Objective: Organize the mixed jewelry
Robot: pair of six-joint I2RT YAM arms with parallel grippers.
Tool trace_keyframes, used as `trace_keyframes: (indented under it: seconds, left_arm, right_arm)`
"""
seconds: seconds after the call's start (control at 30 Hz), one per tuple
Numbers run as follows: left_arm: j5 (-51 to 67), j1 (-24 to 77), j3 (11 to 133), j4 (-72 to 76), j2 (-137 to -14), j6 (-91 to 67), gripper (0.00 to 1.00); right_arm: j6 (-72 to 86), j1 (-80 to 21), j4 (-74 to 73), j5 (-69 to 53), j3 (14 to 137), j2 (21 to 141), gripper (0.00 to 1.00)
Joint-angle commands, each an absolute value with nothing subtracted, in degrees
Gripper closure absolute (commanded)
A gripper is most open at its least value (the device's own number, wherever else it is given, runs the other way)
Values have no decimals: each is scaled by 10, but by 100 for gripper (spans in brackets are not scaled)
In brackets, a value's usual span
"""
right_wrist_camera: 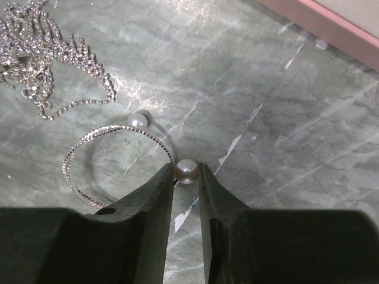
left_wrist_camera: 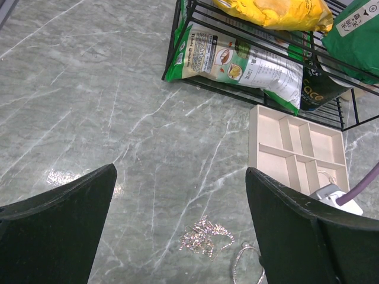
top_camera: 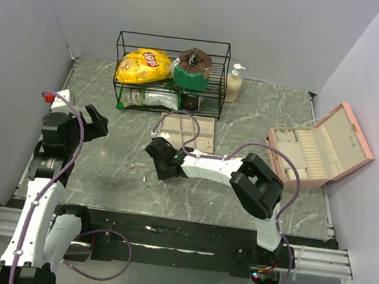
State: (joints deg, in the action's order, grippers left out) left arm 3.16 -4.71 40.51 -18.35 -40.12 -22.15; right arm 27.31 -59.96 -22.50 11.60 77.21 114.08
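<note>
table [top_camera: 263,117]: grey marble.
rack [top_camera: 176,39], black wire, at the far side; holds a yellow chip bag [top_camera: 143,66], a green bag [top_camera: 190,77] and a flat packet [left_wrist_camera: 249,59]. pump bottle [top_camera: 234,85] just beside it.
pink box [top_camera: 349,136], right edge, lid open and leaning back; beige slots inside, contents too small to tell.
tray [top_camera: 178,123], beige, in front of the rack; a thin hoop shows in a near compartment.
left gripper [left_wrist_camera: 180,171]: fingers wide apart, above the table.
right gripper [right_wrist_camera: 186,171]: tips pinched on one pearl end of the bangle [right_wrist_camera: 118,130], which lies flat on the table in front of the tray.
chain [right_wrist_camera: 41,53]: silver heap just beside the bangle, apart from the right fingers, low between the left fingers in the left wrist view.
</note>
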Motion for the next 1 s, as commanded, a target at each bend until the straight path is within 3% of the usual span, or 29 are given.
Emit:
trace_keyframes:
  seconds: [0.0, 0.53, 0.97]
  left_arm:
    - [37, -51, 416, -171, -402, -225, 4]
    - [42, -51, 415, -171, -402, -226, 4]
    - [43, -50, 416, -171, -404, -226, 4]
  right_arm:
    - [269, -603, -216, 132, 752, 1095, 71]
    - [265, -592, -228, 173, 744, 1039, 71]
    - [262, -497, -235, 185, 796, 1034, 71]
